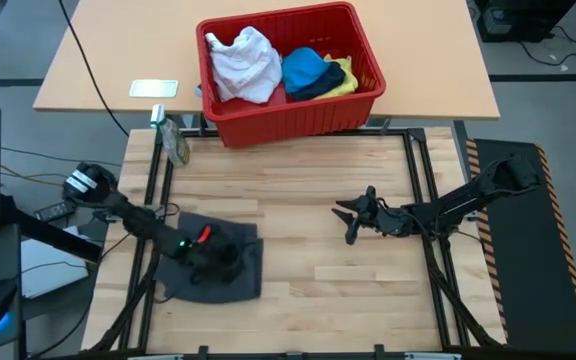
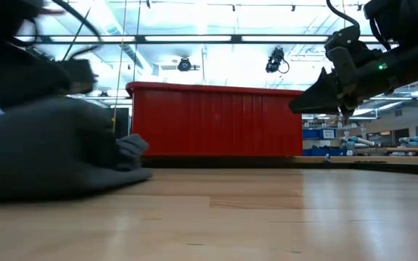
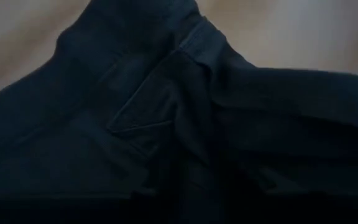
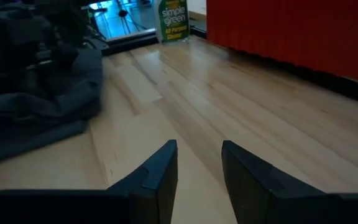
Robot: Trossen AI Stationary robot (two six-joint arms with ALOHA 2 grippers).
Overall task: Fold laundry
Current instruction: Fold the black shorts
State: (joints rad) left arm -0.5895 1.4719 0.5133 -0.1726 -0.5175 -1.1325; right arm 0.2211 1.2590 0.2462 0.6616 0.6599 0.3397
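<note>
Dark grey cloth (image 3: 166, 118) fills nearly all that the left arm's wrist camera sees, a stitched seam and a pocket-like fold running across it, so close that the left tool's fingers do not show there. From above, the left tool (image 1: 215, 256) is down on this dark grey garment (image 1: 238, 275), which lies spread and rumpled on the near left part of the wooden bench (image 1: 308, 190); whether its fingers are apart or closed on the fabric I cannot tell, as the cloth and the arm hide them. At bench height the garment (image 2: 49, 152) sits as a soft heap on the left.

Over on the right, the right tool (image 1: 351, 222) hangs above bare wood, well apart from the garment, holding nothing. Its two dark fingers (image 4: 160, 171) stand a little apart with the planks showing in the gap between them.

At the far edge stands the red basket (image 1: 298, 115). Inside it lie a white garment (image 1: 243, 65), a bright blue garment (image 1: 303, 65), a dark navy garment (image 1: 318, 88) and a yellow garment (image 1: 346, 78), all bunched together. A green-labelled spray bottle (image 1: 175, 143) stands near the basket's left corner.
</note>
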